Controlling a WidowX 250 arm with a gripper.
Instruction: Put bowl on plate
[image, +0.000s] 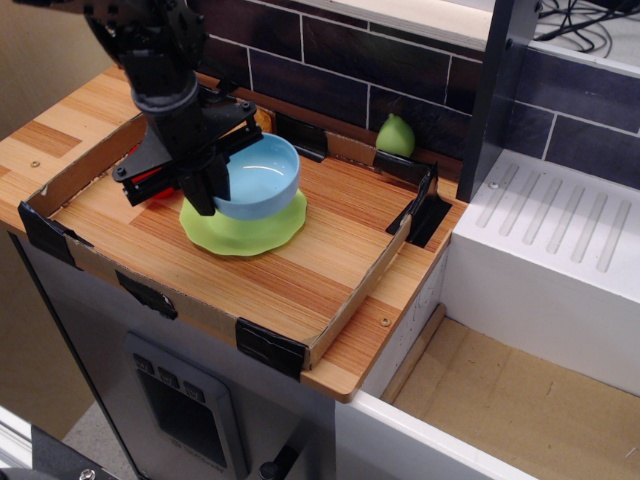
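The light blue bowl (265, 177) sits over the middle of the lime-green plate (250, 233), touching it or just above it; I cannot tell which. The plate lies in the wooden tray, and its front and right rim show around the bowl. My gripper (214, 190) comes down from the upper left and is shut on the bowl's left rim, with one black finger (203, 188) outside the wall. The arm hides the plate's left part.
The tray has low cardboard walls (352, 297) with black corner brackets. A green pear (396, 135) sits at its back right corner. A bit of a red apple (141, 182) shows behind the gripper. A white sink unit (550, 250) stands to the right.
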